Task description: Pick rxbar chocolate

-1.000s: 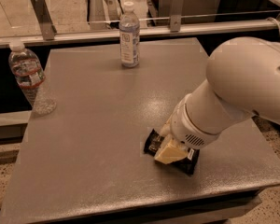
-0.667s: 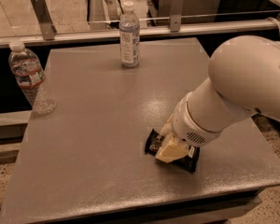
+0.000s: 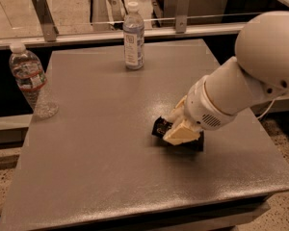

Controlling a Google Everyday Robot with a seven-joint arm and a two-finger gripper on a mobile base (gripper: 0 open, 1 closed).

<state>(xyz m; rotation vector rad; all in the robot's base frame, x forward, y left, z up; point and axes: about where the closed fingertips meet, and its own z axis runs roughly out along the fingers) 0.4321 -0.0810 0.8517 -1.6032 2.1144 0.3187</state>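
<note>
Reaching in from the right side of the camera view, my arm [image 3: 231,93] slopes down toward the right-centre area of the grey table [image 3: 96,143]. My gripper [image 3: 180,129] sits at the lower end of the arm, directly on top of the rxbar chocolate [image 3: 160,127].

Target position: the rxbar chocolate is held just above the table surface, in the right half, nearer the front edge than the back. Its black wrapper shows on both sides of my gripper: one end projects to the left, and a dark strip shows below and to the right. The middle of the bar is covered by the cream-coloured tip of my gripper.

End effector state: my gripper is closed on the bar. From this angle it appears to touch the wrapper, and the bar is slightly off the table.

Other items on the table:
- One clear water bottle [image 3: 133,36] with a white cap stands upright near the back edge, left of my arm and well apart from the bar.
- A second clear bottle [image 3: 30,81] with a red-and-white label stands at the far left edge, leaning slightly, well apart from the bar.

A metal rail [image 3: 86,32] on two brackets runs behind the back edge of the table.
</note>
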